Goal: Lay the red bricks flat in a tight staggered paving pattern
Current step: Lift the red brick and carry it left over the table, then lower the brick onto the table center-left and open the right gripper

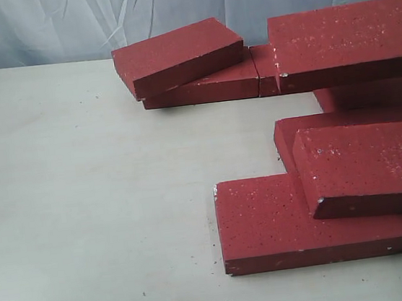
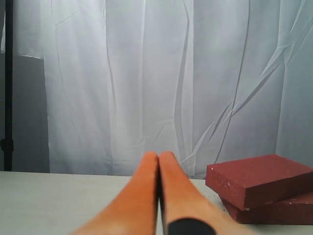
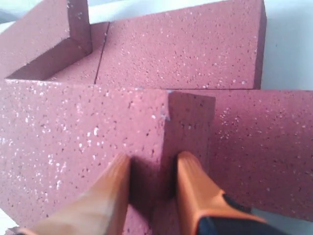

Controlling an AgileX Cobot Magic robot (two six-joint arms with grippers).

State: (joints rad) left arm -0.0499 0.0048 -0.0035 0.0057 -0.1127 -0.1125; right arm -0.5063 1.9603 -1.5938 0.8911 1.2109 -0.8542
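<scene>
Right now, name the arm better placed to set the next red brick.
Right. The right gripper is down at a red brick, with its fingers either side of the brick's edge. The left gripper is shut over bare table, apart from the nearest stacked bricks.

Pale table (image 1: 84, 207); red bricks (image 1: 267, 223) (speckled)

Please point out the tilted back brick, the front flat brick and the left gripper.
Tilted brick (image 1: 175, 49), exterior view, middle of its top face.
Front flat brick (image 1: 263, 216), exterior view, bare part of its top face.
Left gripper (image 2: 158, 157), left wrist view, where its shut jaws' tips meet.
</scene>
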